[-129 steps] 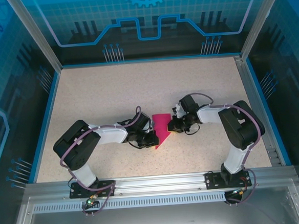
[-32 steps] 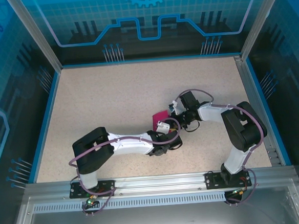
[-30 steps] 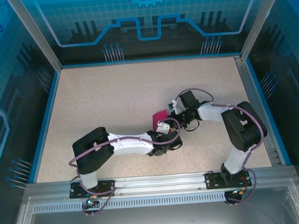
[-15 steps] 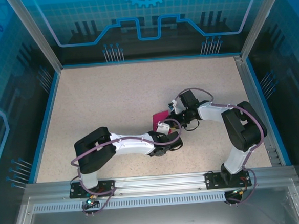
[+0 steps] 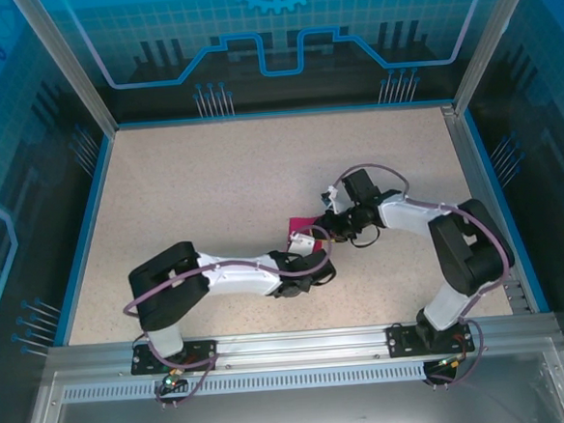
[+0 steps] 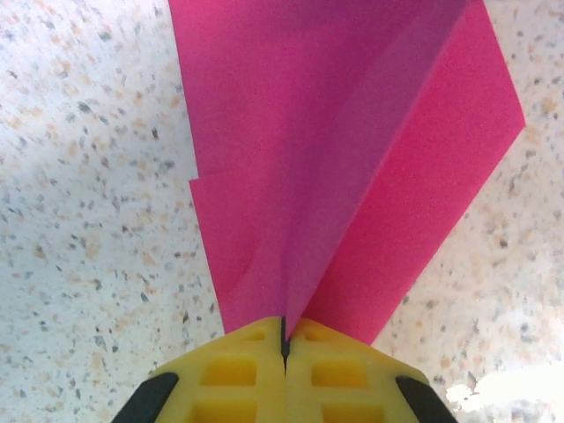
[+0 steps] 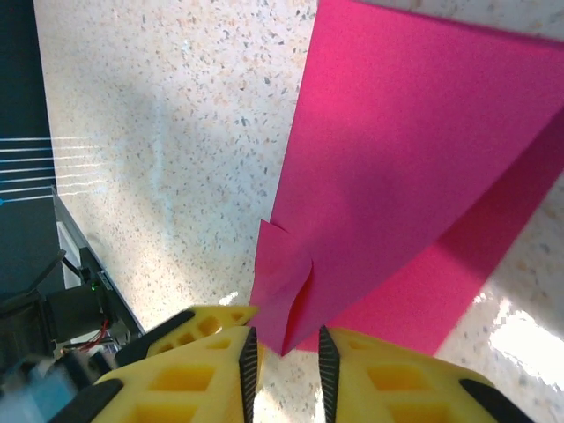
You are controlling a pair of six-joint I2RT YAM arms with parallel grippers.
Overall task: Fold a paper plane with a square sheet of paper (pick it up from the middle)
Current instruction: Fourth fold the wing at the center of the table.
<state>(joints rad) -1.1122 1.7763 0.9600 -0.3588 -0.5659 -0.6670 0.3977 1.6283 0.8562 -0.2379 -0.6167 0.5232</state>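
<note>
Your pink paper (image 5: 301, 226) lies on the speckled table (image 5: 212, 178), a little right of the table's middle and somewhat toward its near edge. From above, both arms meet over it, so you see only a small magenta patch there. That patch is too little to tell which way the folded shape points across the table.

Your left gripper (image 6: 284, 337) reaches in from the table's near-left side. Its yellow jaws are pressed flat together with no gap, pinching the narrow end of the paper (image 6: 352, 150). In the left wrist view the long axis runs straight away from those jaws. The paper is narrow where it is held and fans out wider farther off. A crease climbs from the pinch, with a darker flap standing up along it. A brighter layer lies flat on the table on the right and ends in a sharp corner.

Your right gripper (image 7: 284, 348) comes in from the table's right side. Its jaws stand slightly apart. A pointed corner of the paper (image 7: 414, 150) sits in the gap, but neither jaw is clamped on it. From there the sheet spreads broadly away, slanting up and to the right in that view. A small folded tab lies just beyond the jaws, and a second, brighter layer shows underneath along the lower right edge.
</note>
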